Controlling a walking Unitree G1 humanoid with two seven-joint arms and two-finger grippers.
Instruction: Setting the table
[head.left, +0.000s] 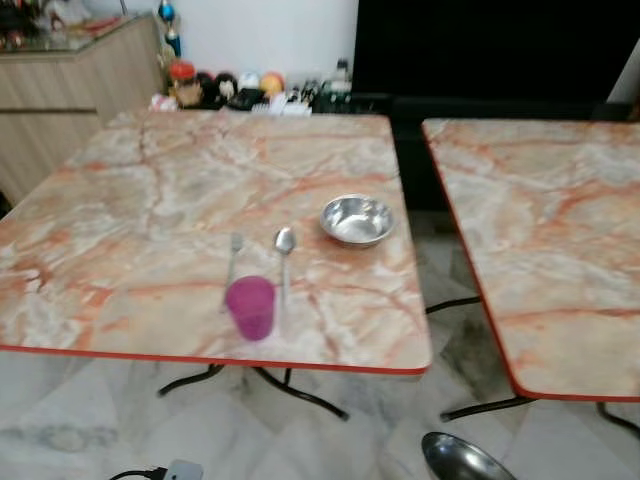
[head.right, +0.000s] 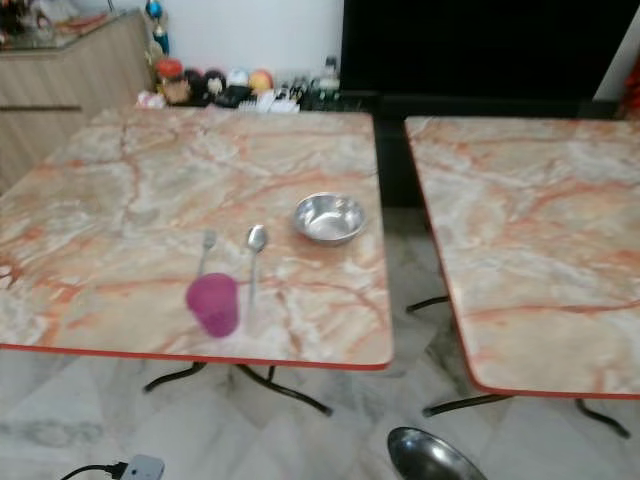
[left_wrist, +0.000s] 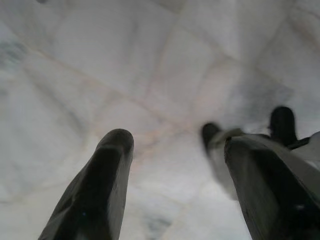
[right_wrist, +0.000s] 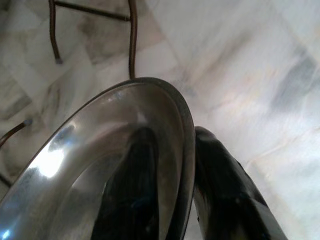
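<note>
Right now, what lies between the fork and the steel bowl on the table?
In the left eye view, a spoon lies between the fork and the steel bowl, parallel to the fork.

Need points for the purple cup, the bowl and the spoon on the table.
Purple cup (head.left: 250, 307), left eye view, side wall.
Bowl (head.left: 357, 219), left eye view, inside bottom.
Spoon (head.left: 285, 240), left eye view, its head.

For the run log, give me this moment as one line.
right gripper: shut on steel plate, high over floor | left gripper: open, idle | table: bowl, spoon, fork, purple cup
</note>
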